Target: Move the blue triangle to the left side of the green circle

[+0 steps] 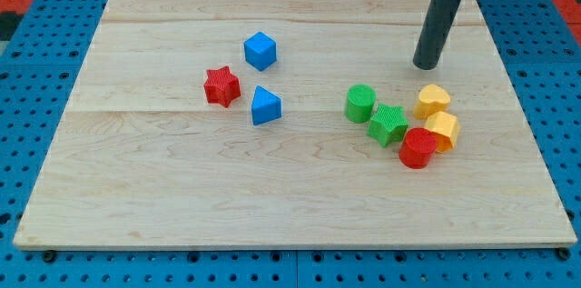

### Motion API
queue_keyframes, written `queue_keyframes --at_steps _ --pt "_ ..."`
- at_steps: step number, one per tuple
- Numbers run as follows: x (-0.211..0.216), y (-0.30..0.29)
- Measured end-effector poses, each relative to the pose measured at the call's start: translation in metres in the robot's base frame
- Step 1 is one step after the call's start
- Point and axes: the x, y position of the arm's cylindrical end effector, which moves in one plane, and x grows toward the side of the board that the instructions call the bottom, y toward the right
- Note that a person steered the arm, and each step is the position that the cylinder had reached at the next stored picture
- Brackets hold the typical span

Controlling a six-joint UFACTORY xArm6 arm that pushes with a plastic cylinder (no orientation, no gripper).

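Observation:
The blue triangle (265, 106) lies near the board's middle, a little left of centre. The green circle (359, 104) stands to its right, with a gap of bare board between them. My tip (424, 65) is at the view's upper right, above and to the right of the green circle, touching no block and far from the blue triangle.
A blue cube (260, 50) and a red star (221, 86) sit up and left of the triangle. A green star (388, 124), red cylinder (418, 148), yellow heart (433, 100) and yellow hexagon (444, 130) cluster right of the green circle. The wooden board (136, 188) lies on blue pegboard.

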Motion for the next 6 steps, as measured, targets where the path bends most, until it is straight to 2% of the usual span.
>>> queue_keyframes --at_steps 2,4,5,6 --pt "0.086 -0.031" --pt "0.002 -0.061" --pt "0.024 -0.188" --pt "0.028 -0.258"
